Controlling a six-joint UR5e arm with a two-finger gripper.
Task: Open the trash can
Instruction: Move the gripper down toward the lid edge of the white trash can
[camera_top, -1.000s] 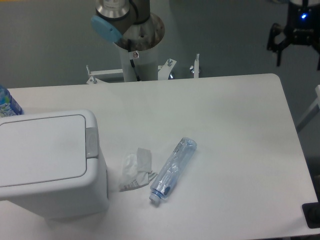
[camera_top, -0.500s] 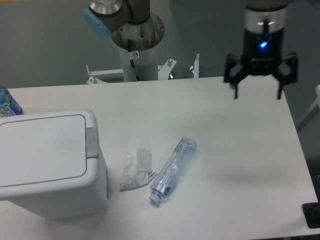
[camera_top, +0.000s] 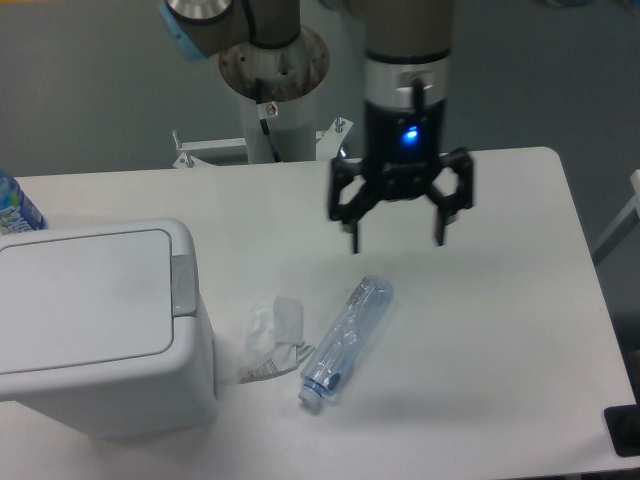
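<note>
**Operator:** I have the trash can (camera_top: 95, 330) at the front left corner of the tabletop (camera_top: 500, 330), lid flat and closed. The hand (camera_top: 398, 235) hangs above the middle of the tabletop, nearer the back edge, fingers spread wide and holding nothing. It is well apart from the can.

**Observer:** How do you expect the can to behave when you touch it?

**Operator:** I judge it to be stiff moulded plastic, smooth and fairly slippery, and probably light for its bulk. If I shove it sideways it may slide on the tabletop instead of opening. So I would not try to pinch the lid; its edge sits flush with the rim and offers no lip that I can see.

**Observer:** Where, then?

**Operator:** The grey latch (camera_top: 183, 285) on the rim, on the side facing the tabletop's centre. I would press straight down on it with one fingertip, so the force goes into the tabletop.

**Observer:** Anything in the way?

**Operator:** A crumpled wrapper (camera_top: 270, 340) and a crushed clear bottle (camera_top: 347, 338) lie just beside the can, below the latch's height.
</note>
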